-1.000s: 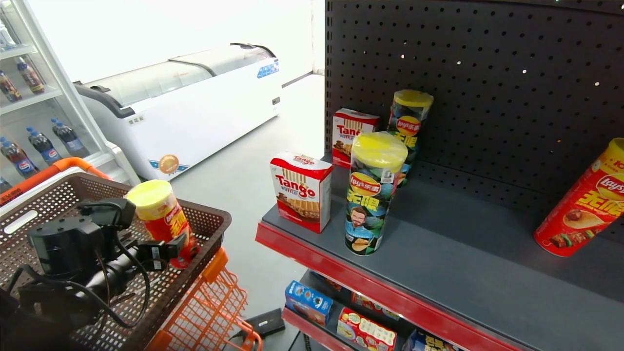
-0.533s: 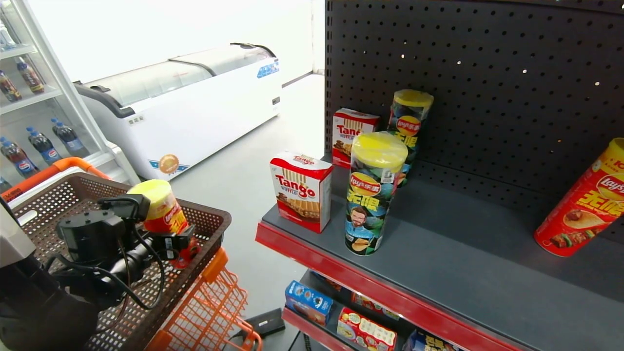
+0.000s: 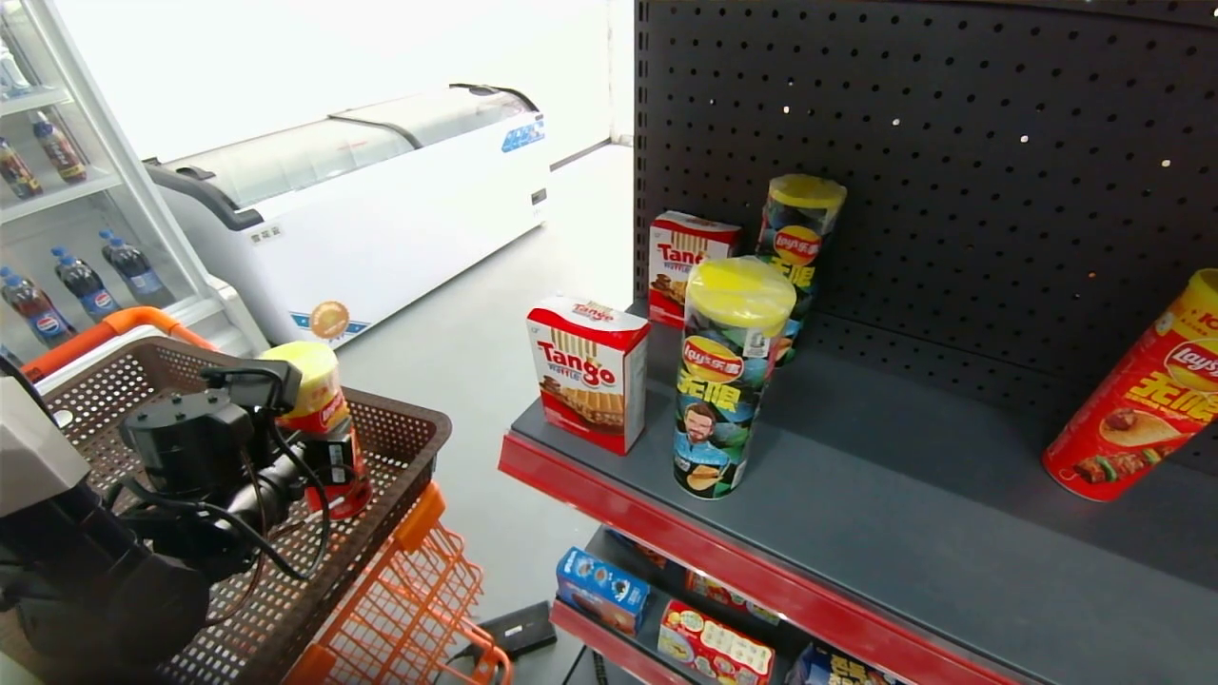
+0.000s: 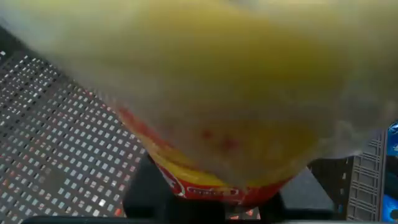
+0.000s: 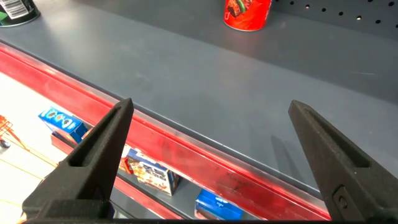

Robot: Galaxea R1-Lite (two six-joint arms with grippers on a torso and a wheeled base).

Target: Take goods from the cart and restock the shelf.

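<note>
four chip cans (image 3: 319, 400) (image 3: 733, 381) (image 3: 799, 247) (image 3: 1142, 400), two wafer boxes (image 3: 588, 376) (image 3: 687, 262)

The right gripper (image 5: 210, 106) hangs with its fingers spread wide above the grey shelf (image 5: 261, 74), near its red front edge (image 5: 186, 140). A red can (image 5: 247, 14) stands toward the shelf's back. Snack boxes (image 5: 148, 174) sit below the shelf.

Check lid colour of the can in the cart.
Yellow lid on the can; head view shows it best.

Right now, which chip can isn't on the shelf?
The red chip can in the brown cart basket, gripped by the left pincer; the other three chip cans stand on the shelf.
</note>
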